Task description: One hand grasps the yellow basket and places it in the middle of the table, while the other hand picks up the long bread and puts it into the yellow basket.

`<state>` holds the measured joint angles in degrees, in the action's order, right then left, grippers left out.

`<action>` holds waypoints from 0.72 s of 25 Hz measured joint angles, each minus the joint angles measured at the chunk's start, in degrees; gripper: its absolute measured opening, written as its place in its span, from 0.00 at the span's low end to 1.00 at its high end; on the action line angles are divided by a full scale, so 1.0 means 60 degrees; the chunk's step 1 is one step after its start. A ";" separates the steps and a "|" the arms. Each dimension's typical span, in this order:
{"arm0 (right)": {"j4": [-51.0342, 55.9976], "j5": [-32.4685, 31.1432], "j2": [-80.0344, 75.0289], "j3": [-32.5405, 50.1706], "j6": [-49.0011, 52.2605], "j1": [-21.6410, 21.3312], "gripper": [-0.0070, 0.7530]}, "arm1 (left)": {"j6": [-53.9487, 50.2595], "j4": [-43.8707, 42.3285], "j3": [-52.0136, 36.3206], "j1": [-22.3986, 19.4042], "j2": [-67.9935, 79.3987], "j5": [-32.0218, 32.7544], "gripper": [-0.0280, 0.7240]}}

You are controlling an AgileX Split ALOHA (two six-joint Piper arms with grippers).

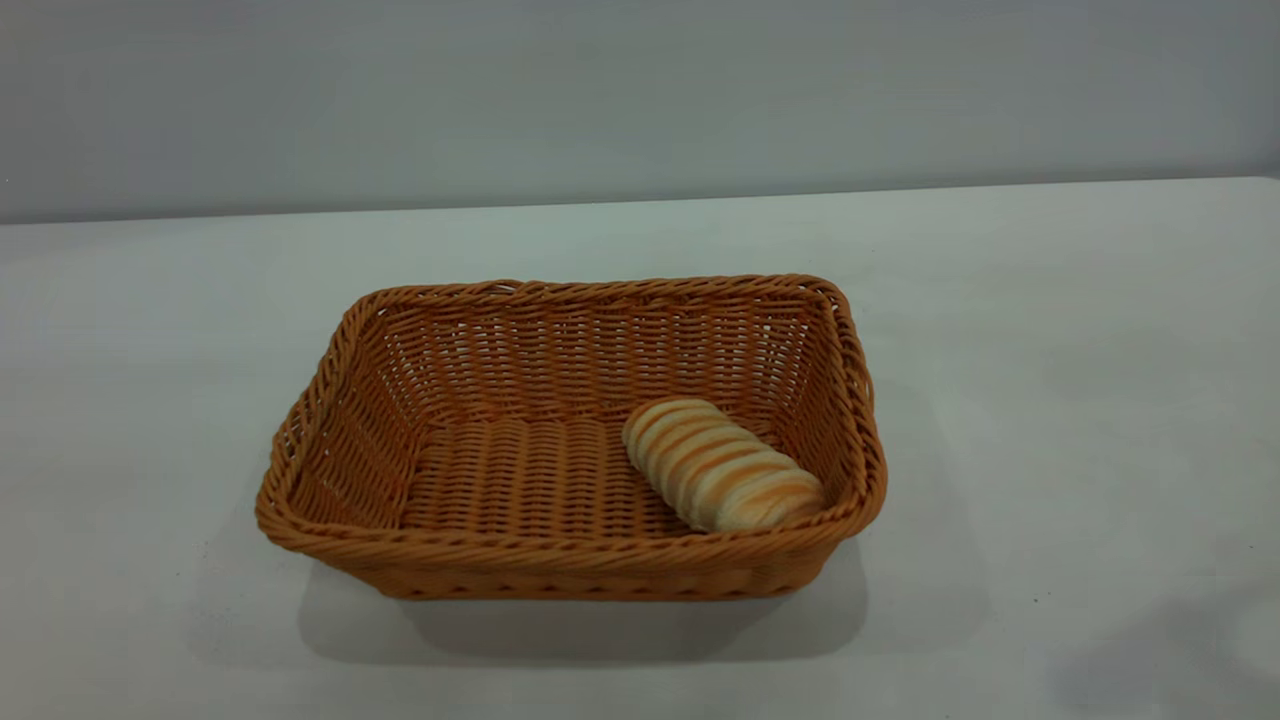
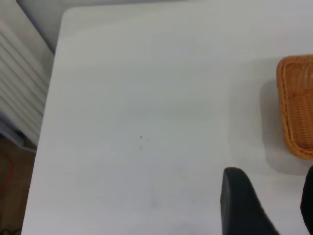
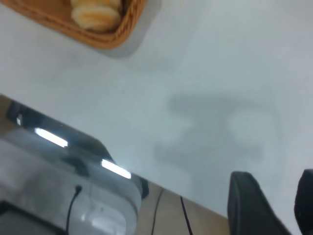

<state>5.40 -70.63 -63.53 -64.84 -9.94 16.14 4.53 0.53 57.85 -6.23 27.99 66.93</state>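
The yellow basket [image 1: 570, 440], orange-tan wicker, stands in the middle of the white table [image 1: 1050, 400]. The long bread [image 1: 722, 464], cream with golden stripes, lies inside it against the right end. Neither gripper shows in the exterior view. In the left wrist view my left gripper [image 2: 271, 196] is open and empty above bare table, with one end of the basket [image 2: 298, 105] some way off. In the right wrist view my right gripper [image 3: 274, 203] is open and empty near the table's edge, and a corner of the basket [image 3: 120, 29] with the bread [image 3: 95, 14] shows far off.
The table's left edge and a white ribbed panel [image 2: 22, 98] show in the left wrist view. Beyond the table's edge in the right wrist view are a brown floor with black cables [image 3: 183, 215] and a grey device [image 3: 68, 196].
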 joint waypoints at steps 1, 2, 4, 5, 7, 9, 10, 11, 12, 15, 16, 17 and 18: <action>0.0031 -0.0031 0.0365 0.0000 0.0029 0.0000 0.38 | 0.0000 0.0035 -0.0139 0.0000 -0.0169 0.0000 0.53; 0.0077 -0.0030 0.0747 0.0000 0.0070 0.0000 0.38 | 0.0000 0.0083 -0.0331 0.0000 -0.0368 0.0000 0.53; 0.0107 -0.0030 0.1492 0.0000 0.0155 0.0000 0.38 | 0.0000 0.0235 -0.0763 0.0000 -0.0785 0.0000 0.53; 0.0128 -0.0030 0.1920 0.0000 0.0231 0.0000 0.38 | 0.0000 0.0307 -0.1017 0.0000 -0.0967 0.0000 0.53; 0.0137 -0.0030 0.2801 0.0000 0.0427 0.0000 0.38 | 0.0000 0.0364 -0.1496 0.0000 -0.1436 0.0000 0.53; 0.0137 -0.0030 0.3593 0.0000 0.0685 0.0000 0.38 | 0.0000 0.0392 -0.1986 0.0000 -0.1871 0.0000 0.53; 0.0137 -0.0030 0.4028 0.0000 0.0793 0.0000 0.38 | 0.0000 0.0394 -0.2176 0.0000 -0.2115 0.0000 0.53; 0.0137 -0.0030 0.4377 0.0000 0.0875 0.0000 0.38 | 0.0000 0.0394 -0.2403 0.0000 -0.2358 0.0000 0.53; 0.0141 -0.0033 0.4772 0.0000 0.0941 0.0000 0.38 | 0.0000 0.0404 -0.2623 0.0000 -0.2562 0.0000 0.53; 0.0160 -0.0033 0.5801 0.0042 0.1034 0.0000 0.38 | 0.0017 0.0404 -0.3262 0.0000 -0.3226 0.0000 0.53; 0.0173 -0.0033 0.6155 0.0137 0.1034 0.0000 0.38 | 0.0055 0.0404 -0.3462 0.0000 -0.3438 0.0000 0.53; 0.0194 -0.0033 0.6500 0.0307 0.1034 0.0000 0.38 | 0.0079 0.0404 -0.3641 0.0000 -0.3639 0.0000 0.53; 0.0213 -0.0033 0.6775 0.0487 0.1034 0.0000 0.38 | 0.0098 0.0404 -0.3777 0.0000 -0.3816 -0.0010 0.53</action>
<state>6.68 -70.83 -22.88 -61.92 -3.73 16.14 5.12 2.95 35.19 -6.23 5.10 66.87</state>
